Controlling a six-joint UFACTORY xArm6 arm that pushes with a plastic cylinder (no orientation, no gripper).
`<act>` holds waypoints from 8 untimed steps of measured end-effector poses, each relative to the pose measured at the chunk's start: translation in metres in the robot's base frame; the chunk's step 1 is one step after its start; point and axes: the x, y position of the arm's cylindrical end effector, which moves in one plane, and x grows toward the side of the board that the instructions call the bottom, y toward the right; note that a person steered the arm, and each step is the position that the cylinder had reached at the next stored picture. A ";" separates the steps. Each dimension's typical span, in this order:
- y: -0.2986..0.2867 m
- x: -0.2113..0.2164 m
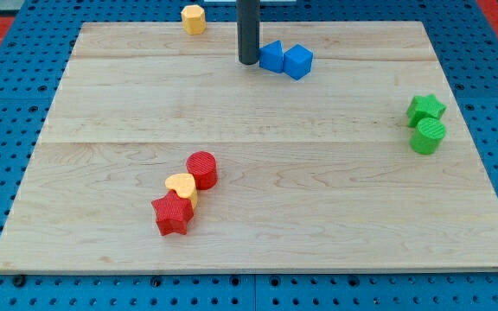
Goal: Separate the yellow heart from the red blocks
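Note:
A yellow heart (182, 187) lies on the wooden board (318, 199) at the lower left of centre. It is squeezed between a red cylinder (202, 169) at its upper right and a red star (172, 214) at its lower left, touching both. My tip (248, 61) is near the view's top, far above these three blocks, just left of a blue block (271, 56).
Two blue blocks, the second a cube (298, 61), sit together at the top centre. A yellow hexagon (194, 18) lies at the board's top edge. A green star (425, 110) and a green cylinder (427, 136) touch at the right.

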 end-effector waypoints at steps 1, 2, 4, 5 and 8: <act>-0.032 0.089; 0.021 0.162; -0.030 0.265; -0.069 0.235; -0.095 0.177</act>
